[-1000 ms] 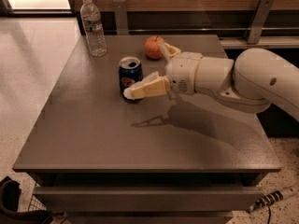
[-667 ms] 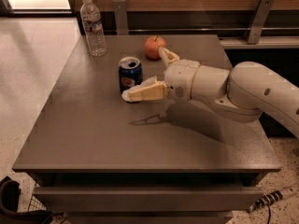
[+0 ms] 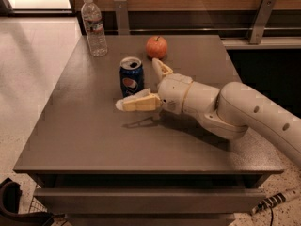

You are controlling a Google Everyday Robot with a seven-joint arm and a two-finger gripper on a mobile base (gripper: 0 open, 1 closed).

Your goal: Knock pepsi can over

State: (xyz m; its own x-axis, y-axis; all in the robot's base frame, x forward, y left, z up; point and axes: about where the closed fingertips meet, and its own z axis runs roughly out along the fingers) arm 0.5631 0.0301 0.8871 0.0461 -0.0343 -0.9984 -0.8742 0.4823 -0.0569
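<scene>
The pepsi can [image 3: 131, 76], dark blue with a silver top, stands upright on the grey table [image 3: 84, 140], left of centre. My gripper [image 3: 137, 84] is open, low over the table just right of the can. Its near finger [image 3: 138, 102] points left, just in front of the can's base. Its far finger [image 3: 161, 68] points up and back, to the right of the can. I cannot tell whether either finger touches the can. The white arm [image 3: 225, 109] reaches in from the right.
A clear water bottle [image 3: 94, 27] stands at the table's back left corner. An orange-red apple [image 3: 156, 47] sits behind the can and the far finger. A wooden wall with metal brackets [image 3: 261, 18] runs behind the table. Pale floor lies to the left.
The gripper has shifted a little toward the front and left, so its near finger now lies lower in front of the can. The can still stands upright in place.
</scene>
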